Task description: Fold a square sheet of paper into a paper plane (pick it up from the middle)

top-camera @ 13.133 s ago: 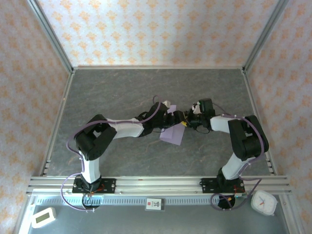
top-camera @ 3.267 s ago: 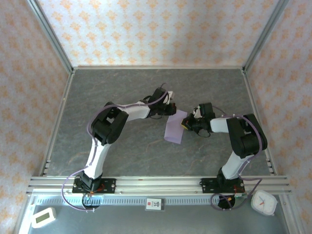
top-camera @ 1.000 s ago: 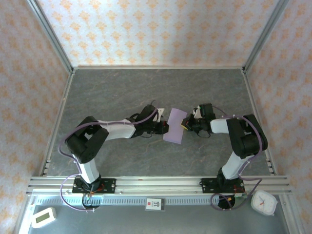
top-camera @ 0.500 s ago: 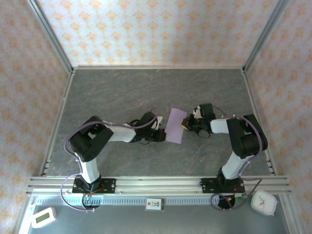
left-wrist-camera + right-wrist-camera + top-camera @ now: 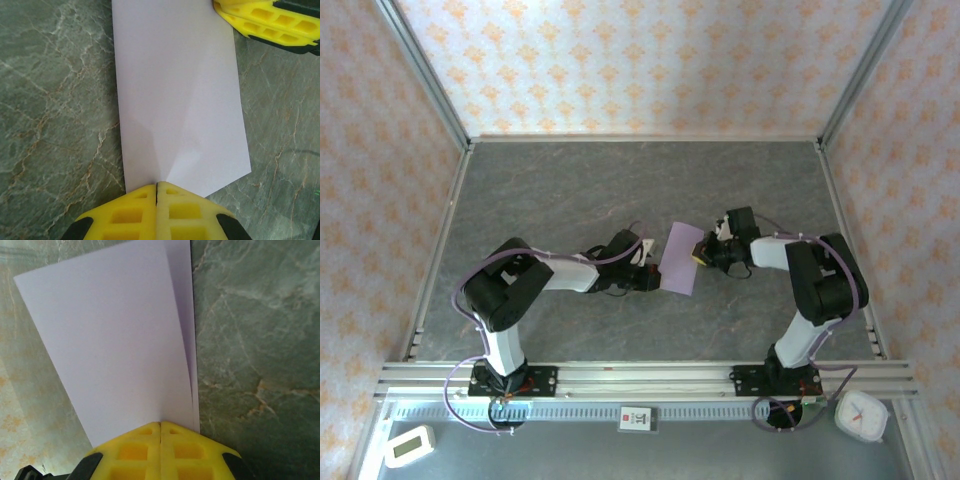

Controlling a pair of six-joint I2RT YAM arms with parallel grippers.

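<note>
Pressure matters — left end effector (image 5: 157, 186) and right end effector (image 5: 160, 424), each pressed together, should bear flat on the square sheet of paper (image 5: 680, 258).

Left hand (image 5: 654, 279) and right hand (image 5: 698, 257), both closed, point toward each other.

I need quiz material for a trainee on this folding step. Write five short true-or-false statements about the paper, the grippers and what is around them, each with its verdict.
1. The sheet of paper lies on the table between the two grippers. True.
2. The left gripper has its jaws wide open. False: its fingers are pressed together at the paper's edge.
3. The paper is an unfolded square. False: it is folded narrower, with layered edges showing in the right wrist view.
4. The right gripper is shut. True.
5. A white clock sits by the far wall. False: it sits at the near right corner.
</note>
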